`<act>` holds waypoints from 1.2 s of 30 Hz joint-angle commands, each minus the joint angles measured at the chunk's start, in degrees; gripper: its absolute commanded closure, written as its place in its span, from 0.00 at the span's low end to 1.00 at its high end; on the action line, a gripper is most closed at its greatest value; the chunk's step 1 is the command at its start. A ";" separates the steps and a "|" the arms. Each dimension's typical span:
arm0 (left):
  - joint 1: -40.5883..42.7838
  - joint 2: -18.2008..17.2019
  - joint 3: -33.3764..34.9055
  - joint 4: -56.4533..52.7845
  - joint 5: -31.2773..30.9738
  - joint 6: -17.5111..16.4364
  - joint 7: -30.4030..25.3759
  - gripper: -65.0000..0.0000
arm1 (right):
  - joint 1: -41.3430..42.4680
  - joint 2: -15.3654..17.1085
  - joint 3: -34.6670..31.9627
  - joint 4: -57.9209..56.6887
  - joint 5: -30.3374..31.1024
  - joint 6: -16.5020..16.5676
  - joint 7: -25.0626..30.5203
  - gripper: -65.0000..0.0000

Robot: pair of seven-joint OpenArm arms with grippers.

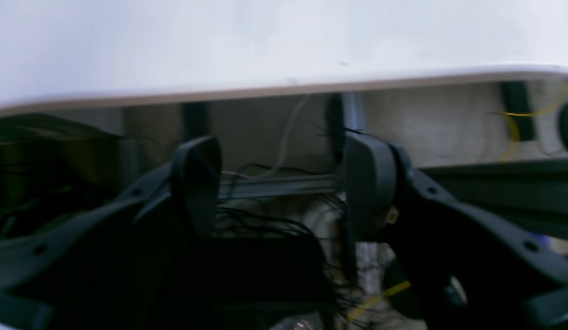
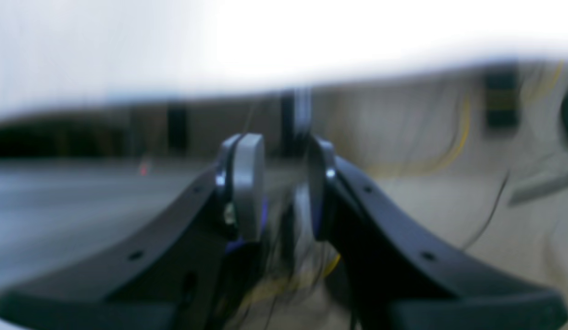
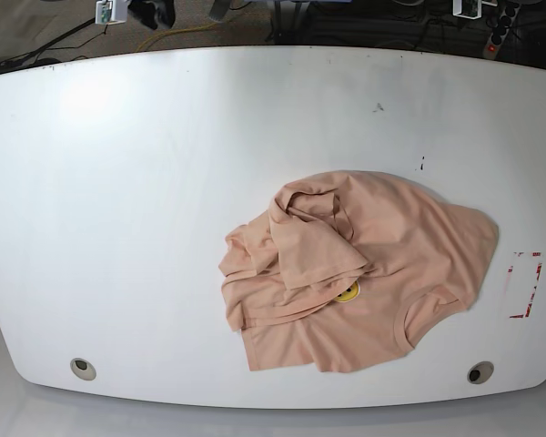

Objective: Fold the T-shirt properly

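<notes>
Base view: T-shirt [image 3: 382,273] — crumpled heap, right of centre on the table [image 3: 146,200], near edge. Soft, light, we judge; we would pinch hem corners or shoulders. Left gripper [image 1: 284,183] spread wide, right gripper [image 2: 284,183] narrower — both empty.

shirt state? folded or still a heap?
Crumpled, not folded. The peach-pink cotton T-shirt lies bunched on the white table; a flap overlaps its yellow smiley print. Neither tool touches it.
</notes>
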 commanded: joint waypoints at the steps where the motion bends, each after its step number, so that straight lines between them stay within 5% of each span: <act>1: -0.51 0.15 -0.05 0.81 -0.09 -0.18 -1.17 0.41 | 2.18 0.55 1.54 0.89 0.44 2.52 1.08 0.77; 10: -5.70 0.15 -0.05 0.99 0.00 -0.18 4.01 0.36 | 14.40 5.65 0.31 0.89 0.18 4.10 0.02 0.75; 19: -9.92 4.02 -5.67 0.99 0.09 -0.27 4.81 0.25 | 29.96 13.39 -5.93 0.81 0.18 4.10 -14.22 0.74; 28: -11.50 4.29 -8.49 0.90 0.00 -0.18 4.81 0.25 | 45.78 15.23 -12.88 0.72 0.44 4.19 -30.48 0.29; 36: -13.61 6.66 -9.28 0.90 0.17 -0.36 4.81 0.25 | 60.46 14.27 -21.14 -3.94 0.27 4.10 -38.39 0.28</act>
